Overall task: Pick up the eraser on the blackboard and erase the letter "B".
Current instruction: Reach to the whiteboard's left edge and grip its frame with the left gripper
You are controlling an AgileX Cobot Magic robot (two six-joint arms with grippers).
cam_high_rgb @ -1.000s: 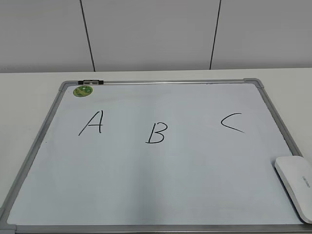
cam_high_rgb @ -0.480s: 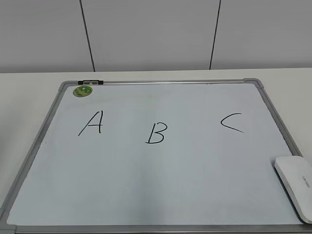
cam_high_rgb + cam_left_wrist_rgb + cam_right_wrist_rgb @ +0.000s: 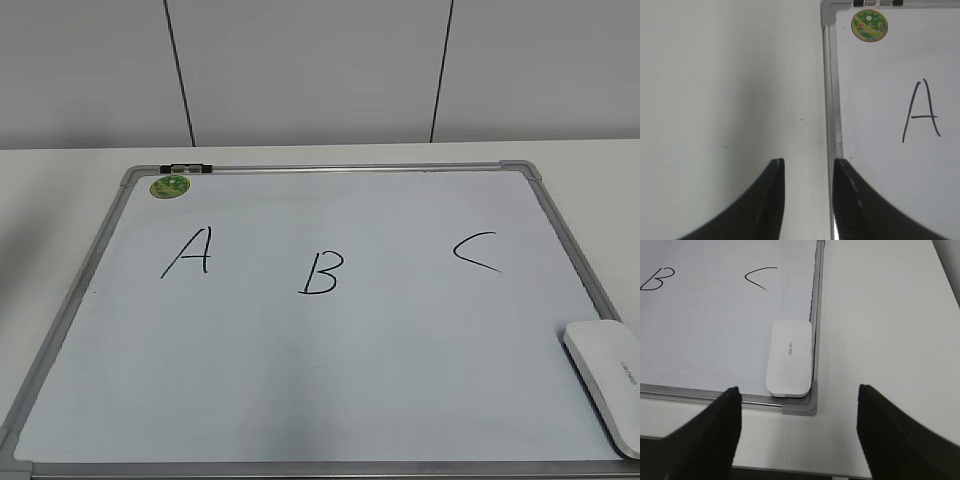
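Black right claw gapes wide above eraser; left claw narrowly parted.

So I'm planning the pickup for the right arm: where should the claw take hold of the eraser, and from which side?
Probably from above, across the short width at mid-length. The eraser lies flat in the blackboard's corner, its long side hard against the frame, so the finger on that side would have to land over the frame edge. The right claw is open, short of it, empty.

one blackboard, one eraser, three letters, one green sticker
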